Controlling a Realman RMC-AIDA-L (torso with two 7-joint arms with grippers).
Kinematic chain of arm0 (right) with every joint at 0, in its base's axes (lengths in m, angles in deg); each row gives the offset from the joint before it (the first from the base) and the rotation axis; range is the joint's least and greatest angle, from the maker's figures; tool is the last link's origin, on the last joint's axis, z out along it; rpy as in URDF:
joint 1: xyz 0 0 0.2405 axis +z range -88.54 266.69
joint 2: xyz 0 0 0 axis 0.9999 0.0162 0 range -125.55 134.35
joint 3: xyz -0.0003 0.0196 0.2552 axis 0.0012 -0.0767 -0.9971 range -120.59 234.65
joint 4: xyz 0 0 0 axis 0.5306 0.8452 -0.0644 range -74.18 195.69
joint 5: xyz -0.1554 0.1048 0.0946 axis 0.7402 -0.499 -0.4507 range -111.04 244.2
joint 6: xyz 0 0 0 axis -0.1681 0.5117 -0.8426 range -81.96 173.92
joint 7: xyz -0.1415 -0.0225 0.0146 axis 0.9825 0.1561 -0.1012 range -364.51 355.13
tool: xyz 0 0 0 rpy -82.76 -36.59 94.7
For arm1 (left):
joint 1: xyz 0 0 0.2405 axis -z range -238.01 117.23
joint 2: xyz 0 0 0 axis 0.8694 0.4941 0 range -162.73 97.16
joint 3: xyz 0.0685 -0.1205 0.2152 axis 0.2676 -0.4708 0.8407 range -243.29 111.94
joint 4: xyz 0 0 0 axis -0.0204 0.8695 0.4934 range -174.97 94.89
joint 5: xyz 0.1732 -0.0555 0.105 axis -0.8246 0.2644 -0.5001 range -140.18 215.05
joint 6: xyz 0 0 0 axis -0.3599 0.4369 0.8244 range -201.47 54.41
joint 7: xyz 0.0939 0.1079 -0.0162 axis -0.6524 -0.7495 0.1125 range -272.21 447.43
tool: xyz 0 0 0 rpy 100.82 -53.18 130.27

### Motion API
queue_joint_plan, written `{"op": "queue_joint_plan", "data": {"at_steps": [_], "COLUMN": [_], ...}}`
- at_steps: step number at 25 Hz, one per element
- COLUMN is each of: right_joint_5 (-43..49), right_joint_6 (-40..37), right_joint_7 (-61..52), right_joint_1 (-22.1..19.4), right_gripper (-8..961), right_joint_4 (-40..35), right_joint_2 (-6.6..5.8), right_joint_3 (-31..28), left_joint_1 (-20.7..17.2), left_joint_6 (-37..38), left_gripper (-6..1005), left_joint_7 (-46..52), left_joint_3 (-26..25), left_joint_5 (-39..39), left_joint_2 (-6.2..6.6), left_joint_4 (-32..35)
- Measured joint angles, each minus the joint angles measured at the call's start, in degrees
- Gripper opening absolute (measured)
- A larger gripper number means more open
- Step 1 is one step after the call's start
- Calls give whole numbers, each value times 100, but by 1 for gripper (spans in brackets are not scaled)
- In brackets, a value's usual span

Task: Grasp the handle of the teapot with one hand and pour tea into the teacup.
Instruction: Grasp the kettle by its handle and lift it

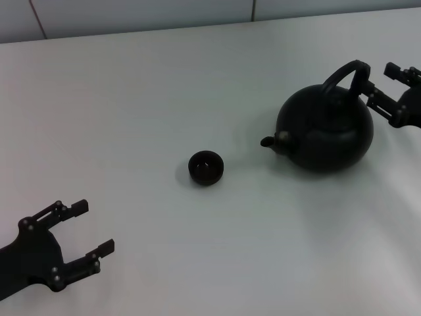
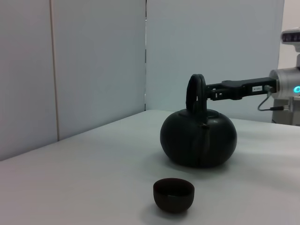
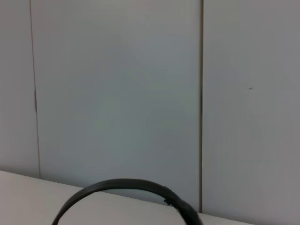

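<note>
The matte black teapot (image 1: 325, 131) stands on the white table at the right, its stubby spout pointing left toward the teacup (image 1: 205, 167). Its arched handle (image 1: 342, 72) rises over the lid. My right gripper (image 1: 379, 83) is open at the handle's far-right end, with its fingers right beside the handle and not closed on it. The left wrist view shows the teapot (image 2: 198, 138), its handle (image 2: 194, 91), the right gripper (image 2: 212, 92) reaching the handle, and the teacup (image 2: 173, 194) in front. The handle's arc (image 3: 126, 185) shows in the right wrist view. My left gripper (image 1: 95, 227) is open and empty at the front left.
The white table (image 1: 131, 99) ends at a grey panelled wall (image 1: 131, 16) behind. Part of my right arm with a lit blue ring (image 2: 288, 84) shows at the right in the left wrist view.
</note>
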Motion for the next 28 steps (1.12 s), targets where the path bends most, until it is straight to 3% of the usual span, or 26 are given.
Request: {"op": "queue_joint_plan", "data": {"at_steps": [19,28], "right_joint_5": [-23,-74], "right_joint_6": [267,267], "right_joint_7": [3,20], "right_joint_1": [182,184], "right_gripper": [492,299], "right_joint_4": [28,32], "right_joint_2": [21,21], "right_joint_3": [386,522], "left_joint_1": [-50,-59], "left_joint_6": [52,71], "left_gripper": [805,805], "left_joint_7": [47,57], "left_joint_3": [-9,-9], "left_joint_5": [80,80], "left_joint_2": [6,5], "left_joint_4": [-43,-43]}}
